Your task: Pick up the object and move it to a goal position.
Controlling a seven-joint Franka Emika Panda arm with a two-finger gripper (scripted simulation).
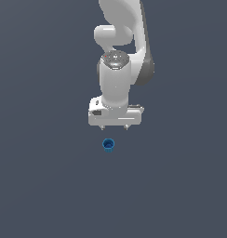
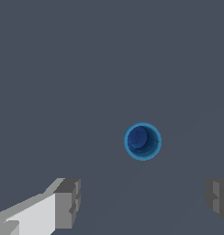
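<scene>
The object [image 1: 108,145] is a small bright blue cup with a hollow top, standing upright on the dark grey floor. In the wrist view the object [image 2: 142,141] shows its open mouth from above. My white gripper [image 1: 114,127] hangs just beyond it in the exterior view, slightly toward that view's right, and is apart from the cup. Its two grey fingertips [image 2: 68,202] stand wide apart, and the gripper [image 2: 143,202] holds nothing. The cup lies ahead of the gap between the fingers, not inside it.
The white arm [image 1: 117,60] rises behind the gripper toward the top of the exterior view. A plain dark grey surface [image 1: 41,186] fills everything else.
</scene>
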